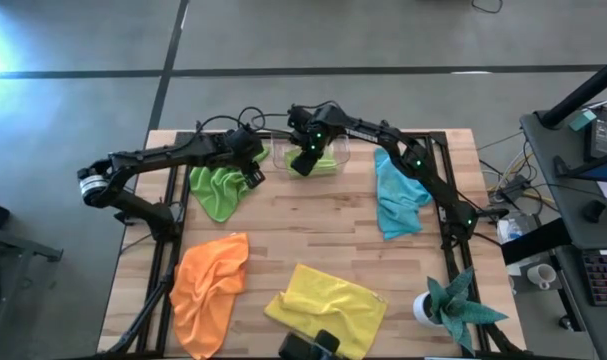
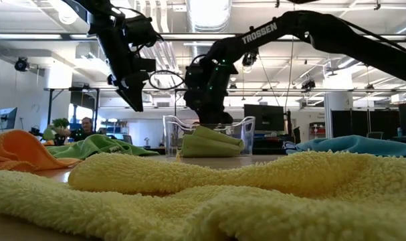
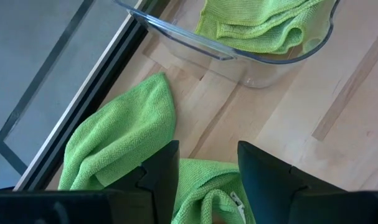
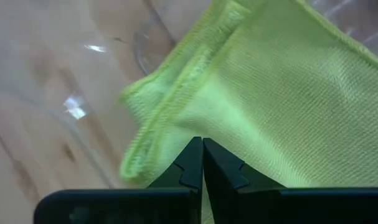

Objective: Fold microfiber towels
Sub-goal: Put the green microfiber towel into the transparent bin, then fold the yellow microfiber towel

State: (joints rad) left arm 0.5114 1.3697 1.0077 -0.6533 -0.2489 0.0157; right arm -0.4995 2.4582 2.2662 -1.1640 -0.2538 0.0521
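1. Left gripper (image 1: 251,176) hovers with fingers parted and empty above a crumpled lime towel (image 1: 216,192) on the worktop (image 1: 313,240).
2. Right gripper (image 1: 304,163), fingers closed, presses a folded lime towel (image 2: 209,142) inside a clear bin (image 2: 246,130).

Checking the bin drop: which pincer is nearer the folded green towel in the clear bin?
Right. The right pincer, shut, is over the folded green towel in the clear bin; the left pincer, open, hangs beside it over the loose green towel.
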